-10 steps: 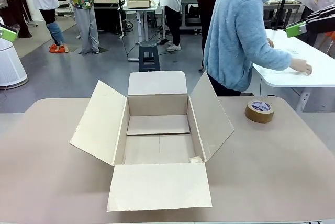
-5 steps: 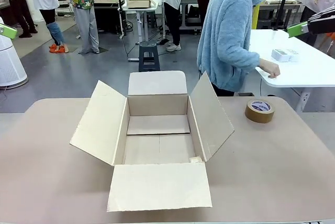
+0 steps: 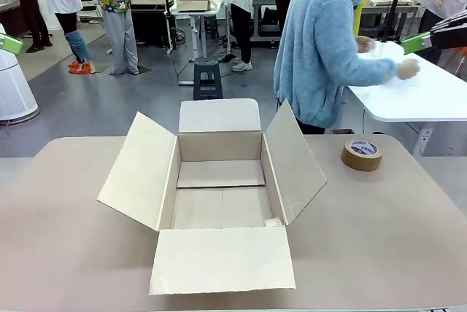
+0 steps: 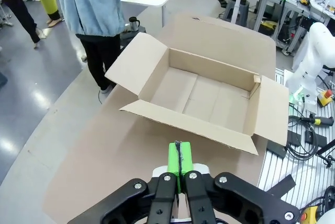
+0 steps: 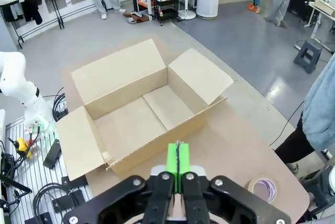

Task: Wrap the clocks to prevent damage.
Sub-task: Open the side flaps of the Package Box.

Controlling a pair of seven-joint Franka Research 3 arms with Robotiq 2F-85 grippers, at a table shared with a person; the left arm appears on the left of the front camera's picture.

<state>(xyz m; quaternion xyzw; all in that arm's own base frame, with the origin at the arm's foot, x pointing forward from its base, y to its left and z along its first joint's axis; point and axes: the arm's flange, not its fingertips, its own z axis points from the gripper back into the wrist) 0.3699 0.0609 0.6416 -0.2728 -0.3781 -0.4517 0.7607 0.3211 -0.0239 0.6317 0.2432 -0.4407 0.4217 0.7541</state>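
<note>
From where I stand, the left gripper (image 4: 179, 148) hangs high over its side of the table (image 3: 379, 239) with its green pads pressed together on nothing. The open cardboard box (image 3: 219, 146) lies ahead of it and below, all four flaps spread. To the right of the box, well apart from it, a roll of brown tape (image 3: 361, 154) lies flat. Beyond that, the person (image 3: 321, 42) in the blue fleece is turned toward a white table (image 3: 430, 97) behind, one hand (image 3: 408, 68) reaching over it. Whether a clock is there I cannot tell, nor which way it lies. The right gripper (image 5: 178, 148) is likewise shut and empty high off to the right of the box. I judge it the nearer arm to whatever comes from that far right side.
</note>
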